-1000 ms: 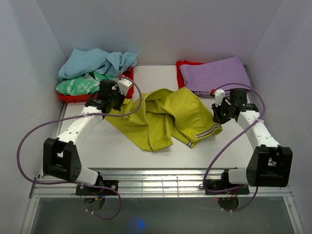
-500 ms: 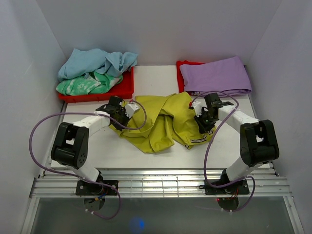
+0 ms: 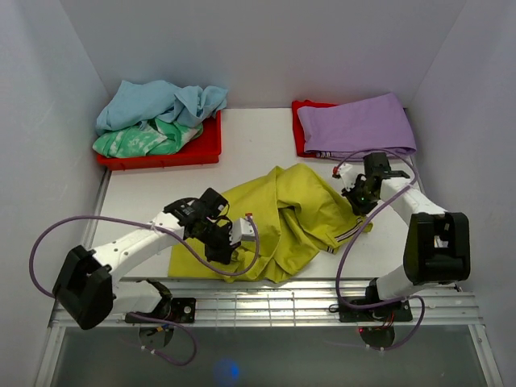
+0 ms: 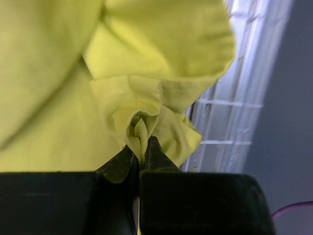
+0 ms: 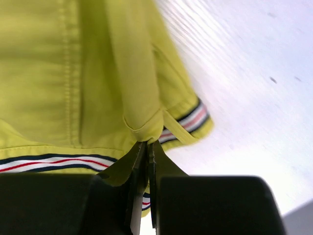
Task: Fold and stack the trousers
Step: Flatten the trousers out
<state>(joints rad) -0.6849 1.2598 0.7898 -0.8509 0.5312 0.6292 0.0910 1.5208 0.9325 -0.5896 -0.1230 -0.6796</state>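
The chartreuse trousers (image 3: 298,214) lie rumpled across the near middle of the white table (image 3: 258,145), between the two arms. Their left corner reaches almost to the metal grille (image 3: 266,294) at the near edge. The left gripper (image 4: 142,147) has its jaws pressed together on a small bunched fold of the yellow cloth at the near left. The right gripper (image 5: 146,144) pinches a thin edge of fabric beside the striped trim (image 5: 44,162) at the right.

The step appears to be spreading the garment flat before any fold. Done well, it likely calls for both pinches to hold firm while the arms draw apart evenly and low, until the creases pull out. The chief risk is at the left, where so small a bite could slip or the cloth could drag onto the grille.
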